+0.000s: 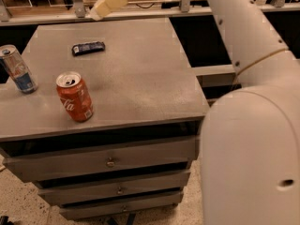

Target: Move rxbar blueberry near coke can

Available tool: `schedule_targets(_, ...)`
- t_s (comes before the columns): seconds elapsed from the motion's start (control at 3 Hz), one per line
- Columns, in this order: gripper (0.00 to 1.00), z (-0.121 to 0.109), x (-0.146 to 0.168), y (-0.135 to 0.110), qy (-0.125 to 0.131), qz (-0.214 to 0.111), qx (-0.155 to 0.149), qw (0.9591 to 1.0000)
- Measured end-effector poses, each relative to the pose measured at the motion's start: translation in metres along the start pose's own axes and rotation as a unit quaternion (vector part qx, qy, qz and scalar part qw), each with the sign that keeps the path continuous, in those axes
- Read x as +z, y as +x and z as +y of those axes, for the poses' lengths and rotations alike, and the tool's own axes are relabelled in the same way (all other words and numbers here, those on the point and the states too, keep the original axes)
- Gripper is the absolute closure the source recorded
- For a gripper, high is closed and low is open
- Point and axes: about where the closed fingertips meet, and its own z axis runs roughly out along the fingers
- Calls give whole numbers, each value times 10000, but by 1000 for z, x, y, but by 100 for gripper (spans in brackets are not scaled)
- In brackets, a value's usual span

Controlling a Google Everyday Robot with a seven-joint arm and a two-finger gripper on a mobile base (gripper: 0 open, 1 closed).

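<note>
The rxbar blueberry [88,47], a flat dark navy bar, lies on the far left part of the grey cabinet top [140,78]. The coke can [75,96], red with white script and an open silver top, stands upright near the front left, well apart from the bar. My gripper [101,9] hangs in the air above the cabinet's back edge, just right of and beyond the bar, touching nothing. My white arm [248,125] fills the right side of the view.
A slim silver-and-blue can [18,69] stands upright at the left edge, left of the coke can. The cabinet has several drawers [110,162] in front. A rail and shelving [187,6] run behind the cabinet. Speckled floor [18,200] lies below.
</note>
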Motion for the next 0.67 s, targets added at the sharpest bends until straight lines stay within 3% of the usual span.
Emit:
schedule_targets(0.33,0,-2,53,-5,-278,30,356,9990)
schedule_targets(0.67,0,-5,118,32,-250,370,737,9963)
